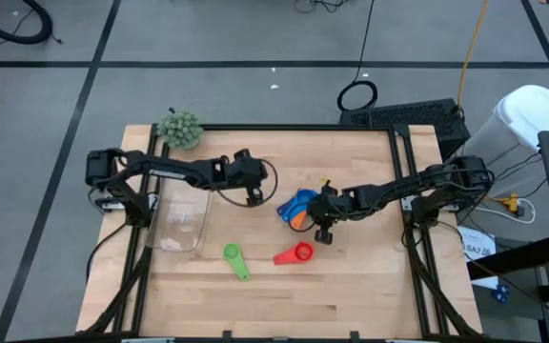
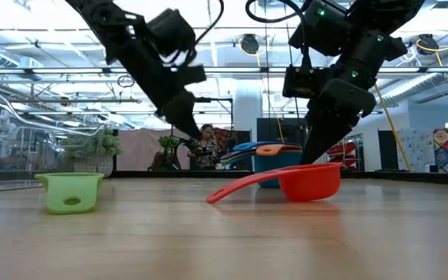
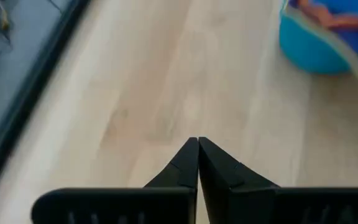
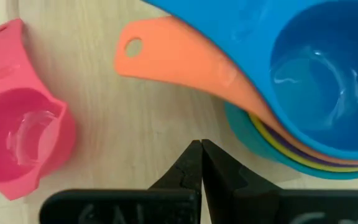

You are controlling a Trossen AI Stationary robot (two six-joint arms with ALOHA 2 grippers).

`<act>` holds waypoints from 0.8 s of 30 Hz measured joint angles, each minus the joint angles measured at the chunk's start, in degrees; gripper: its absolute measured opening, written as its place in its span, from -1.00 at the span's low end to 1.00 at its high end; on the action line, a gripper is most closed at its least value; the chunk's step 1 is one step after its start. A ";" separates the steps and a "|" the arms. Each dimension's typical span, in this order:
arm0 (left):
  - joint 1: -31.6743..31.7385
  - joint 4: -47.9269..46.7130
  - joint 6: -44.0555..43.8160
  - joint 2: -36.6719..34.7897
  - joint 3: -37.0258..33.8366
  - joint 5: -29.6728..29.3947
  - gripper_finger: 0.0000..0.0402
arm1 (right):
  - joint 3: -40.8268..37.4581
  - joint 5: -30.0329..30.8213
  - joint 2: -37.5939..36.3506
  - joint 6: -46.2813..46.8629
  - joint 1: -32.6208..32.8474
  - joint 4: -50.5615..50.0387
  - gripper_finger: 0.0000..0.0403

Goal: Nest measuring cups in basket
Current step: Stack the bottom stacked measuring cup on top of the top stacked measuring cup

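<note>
Several measuring cups sit nested in a stack (image 1: pixel 296 208) at mid-table: a dark blue one (image 4: pixel 316 68) on top, then an orange one with its handle (image 4: pixel 166 53) sticking out, then yellow and lighter blue rims. A red cup (image 1: pixel 298 253) and a green cup (image 1: pixel 233 255) stand apart on the wood nearer the front. The clear basket (image 1: pixel 181 224) rests on the table at the left. My right gripper (image 4: pixel 201 144) is shut, its tips just beside the stack below the orange handle. My left gripper (image 3: pixel 197 142) is shut and holds nothing, over bare wood between basket and stack.
A green potted plant stands at the table's far left corner. Black frame rails (image 1: pixel 403 191) run along the table's sides. Bare wood lies along the near edge in front of the red and green cups.
</note>
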 joint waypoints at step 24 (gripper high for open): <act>-3.36 11.57 -0.65 9.57 0.00 17.94 -0.97 | 0.01 -0.02 0.00 -1.44 0.29 4.76 -1.00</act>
